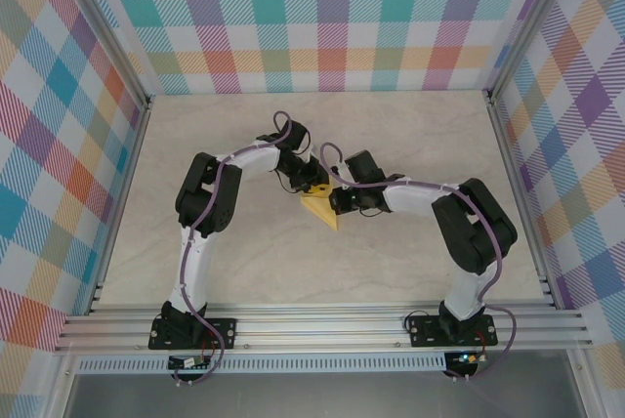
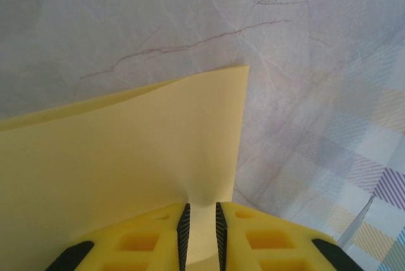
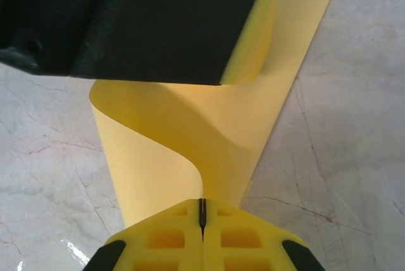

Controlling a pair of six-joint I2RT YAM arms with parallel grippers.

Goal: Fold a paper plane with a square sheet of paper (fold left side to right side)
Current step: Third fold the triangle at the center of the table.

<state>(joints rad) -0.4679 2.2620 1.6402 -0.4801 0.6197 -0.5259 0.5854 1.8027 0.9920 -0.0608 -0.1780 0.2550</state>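
Fold step in hand looks like the left-to-right one, caught partway. The thin yellow square sheet of paper (image 1: 320,211) sits mid-table, partly lifted off the pale marbled table (image 1: 244,262) and bowed into a loose loop between the arms, with no pressed crease that I can spot. Left gripper (image 2: 202,223) has its jaws a little open with the sheet under the fingertips, and the paper puckers right there. Right gripper (image 3: 202,211) is clamped tight on another edge, the sheet curling up from its tips toward the black body of the left arm (image 3: 145,24). Next move, I'd guess: carry one edge over to meet the opposite one, square the corners, then flatten. The free corner in the left wrist view hangs clear. There's loads of bare table all round and the plaid walls (image 1: 332,18) are well apart, so the two wrists are the crowded bit.
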